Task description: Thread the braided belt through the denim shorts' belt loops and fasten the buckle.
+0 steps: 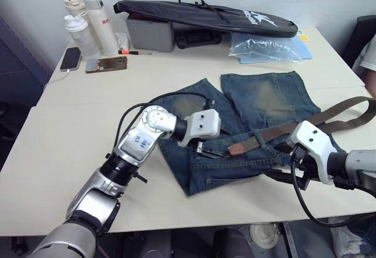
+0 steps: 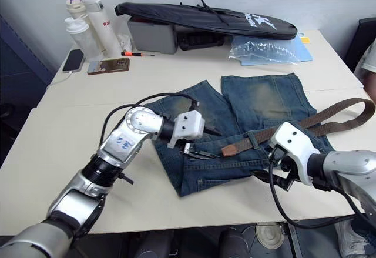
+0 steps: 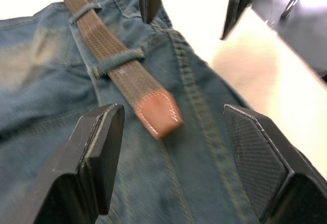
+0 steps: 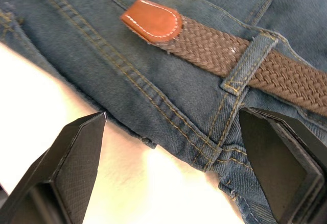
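Observation:
The denim shorts point(image 1: 258, 99) lie flat mid-table, waistband toward me. The braided belt point(image 1: 329, 120) runs from a bend at the right along the waistband, under a belt loop point(image 4: 250, 63) and another belt loop point(image 3: 117, 61). Its reddish leather tip point(image 1: 236, 148) rests loose on the denim. My left gripper point(image 1: 208, 150) is open just left of the tip, which lies between its fingers point(image 3: 97, 152) without touching them. My right gripper point(image 1: 289, 174) is open at the waistband's right end, over the table top, holding nothing. The buckle is out of view.
At the back stand a long black bag point(image 1: 205, 17) on a grey box point(image 1: 150, 33), bottles point(image 1: 88, 23), two phones point(image 1: 70, 58), and a clear plastic bag point(image 1: 264, 46). A person point(image 1: 369, 64) sits at the right edge. The front edge is close below the shorts.

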Robot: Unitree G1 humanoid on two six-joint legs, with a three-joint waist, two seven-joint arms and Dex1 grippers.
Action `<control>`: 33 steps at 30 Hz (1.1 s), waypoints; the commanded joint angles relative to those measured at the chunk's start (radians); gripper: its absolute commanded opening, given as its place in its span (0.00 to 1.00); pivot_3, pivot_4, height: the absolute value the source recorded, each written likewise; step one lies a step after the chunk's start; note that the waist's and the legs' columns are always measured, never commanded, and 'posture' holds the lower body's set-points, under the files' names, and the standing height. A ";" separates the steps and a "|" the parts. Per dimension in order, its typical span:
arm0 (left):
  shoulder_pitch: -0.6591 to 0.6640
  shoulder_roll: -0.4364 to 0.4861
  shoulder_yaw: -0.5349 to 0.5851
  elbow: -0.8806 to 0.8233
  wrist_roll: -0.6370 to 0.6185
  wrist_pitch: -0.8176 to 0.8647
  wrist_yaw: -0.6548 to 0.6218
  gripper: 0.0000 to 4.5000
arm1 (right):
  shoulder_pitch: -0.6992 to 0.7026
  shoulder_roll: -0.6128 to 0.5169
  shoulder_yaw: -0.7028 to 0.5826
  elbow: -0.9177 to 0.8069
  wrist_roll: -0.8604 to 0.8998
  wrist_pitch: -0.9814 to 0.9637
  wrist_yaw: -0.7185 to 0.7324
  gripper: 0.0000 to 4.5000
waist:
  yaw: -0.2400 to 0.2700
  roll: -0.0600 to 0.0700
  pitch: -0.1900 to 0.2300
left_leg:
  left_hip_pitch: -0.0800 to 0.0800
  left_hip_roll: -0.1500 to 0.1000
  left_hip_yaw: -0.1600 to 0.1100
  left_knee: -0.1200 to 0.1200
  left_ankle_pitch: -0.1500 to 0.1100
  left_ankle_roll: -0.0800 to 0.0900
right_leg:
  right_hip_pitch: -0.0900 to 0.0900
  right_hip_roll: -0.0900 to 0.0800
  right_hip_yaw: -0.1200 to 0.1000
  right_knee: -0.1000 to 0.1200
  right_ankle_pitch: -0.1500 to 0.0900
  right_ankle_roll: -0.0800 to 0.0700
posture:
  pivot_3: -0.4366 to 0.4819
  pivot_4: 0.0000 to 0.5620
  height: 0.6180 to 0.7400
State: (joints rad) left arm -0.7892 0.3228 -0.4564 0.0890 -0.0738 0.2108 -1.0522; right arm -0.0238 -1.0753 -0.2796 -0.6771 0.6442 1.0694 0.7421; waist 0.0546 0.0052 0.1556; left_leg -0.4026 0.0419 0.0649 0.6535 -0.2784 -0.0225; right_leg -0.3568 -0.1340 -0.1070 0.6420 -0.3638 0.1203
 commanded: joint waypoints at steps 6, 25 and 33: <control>-0.104 -0.090 -0.122 0.278 0.222 -0.362 0.070 0.76 | 0.003 0.117 0.073 -0.039 -0.020 0.033 -0.143 0.98 | 0.001 0.000 0.000 | 0.000 0.000 0.000 0.001 0.000 0.000 | 0.000 0.000 0.000 0.001 0.000 0.000 | 0.48 0.27 0.33; -0.143 -0.131 0.042 0.273 0.116 -0.227 -0.008 0.01 | 0.003 0.198 0.144 0.032 -0.084 0.050 -0.243 1.00 | -0.005 0.000 -0.001 | -0.002 0.000 -0.001 0.005 -0.001 0.001 | -0.001 0.000 -0.001 0.003 0.000 0.000 | 0.48 0.27 0.33; -0.062 0.058 0.054 0.141 0.113 -0.204 -0.113 0.01 | -0.041 0.203 0.180 0.078 -0.097 0.062 -0.253 1.00 | -0.015 0.003 -0.002 | -0.001 0.001 -0.001 0.004 -0.001 0.001 | -0.001 0.001 0.000 0.004 0.000 0.000 | 0.48 0.27 0.33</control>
State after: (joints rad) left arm -0.8510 0.3505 -0.4315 0.2676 0.0454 0.0058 -1.1407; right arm -0.0624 -0.8774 -0.1049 -0.6107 0.5682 1.1193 0.5026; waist 0.0401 0.0077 0.1536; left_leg -0.4037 0.0434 0.0643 0.6579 -0.2791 -0.0212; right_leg -0.3576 -0.1332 -0.1074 0.6461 -0.3637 0.1204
